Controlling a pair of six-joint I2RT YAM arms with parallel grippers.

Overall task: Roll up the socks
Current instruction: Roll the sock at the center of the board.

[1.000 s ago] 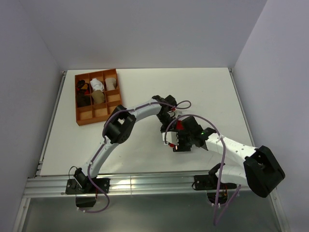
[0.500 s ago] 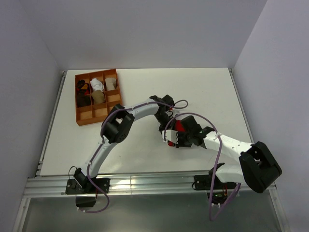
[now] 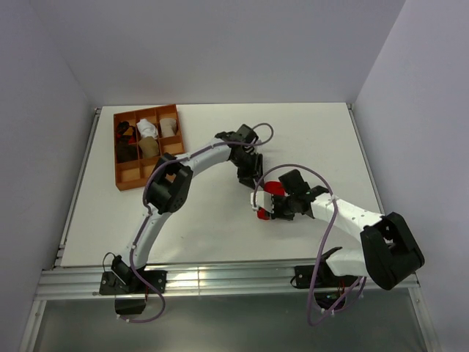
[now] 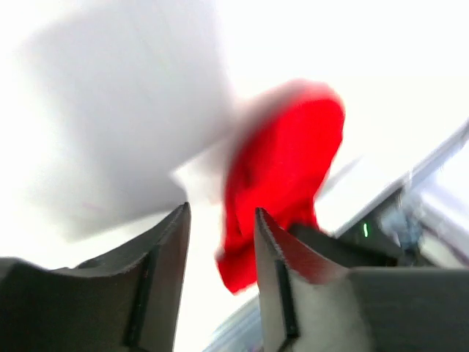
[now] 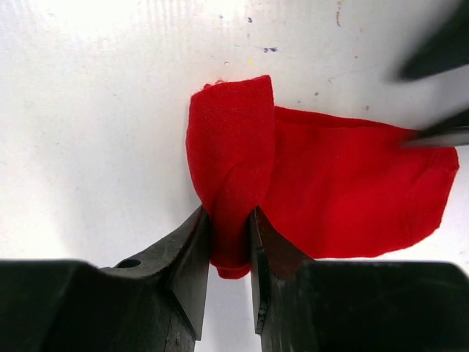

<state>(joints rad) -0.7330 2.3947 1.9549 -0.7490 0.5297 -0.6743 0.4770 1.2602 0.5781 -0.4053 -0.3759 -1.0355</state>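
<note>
One red sock lies flat on the white table, its left end folded over into a thick strip. My right gripper is shut on that folded strip, pinching it between both fingers. From above, the sock shows just beyond the right gripper. My left gripper hovers just behind and to the left of the sock, clear of it. In the blurred left wrist view the left gripper is open with nothing between its fingers, and the red sock lies past them.
An orange compartment tray stands at the far left of the table, with several rolled socks in its back cells. The right arm's cable loops above the table near the sock.
My left gripper has opened, let go of the sock and drawn back toward the far side. My right gripper has closed on the sock's folded end and shifted slightly away.
</note>
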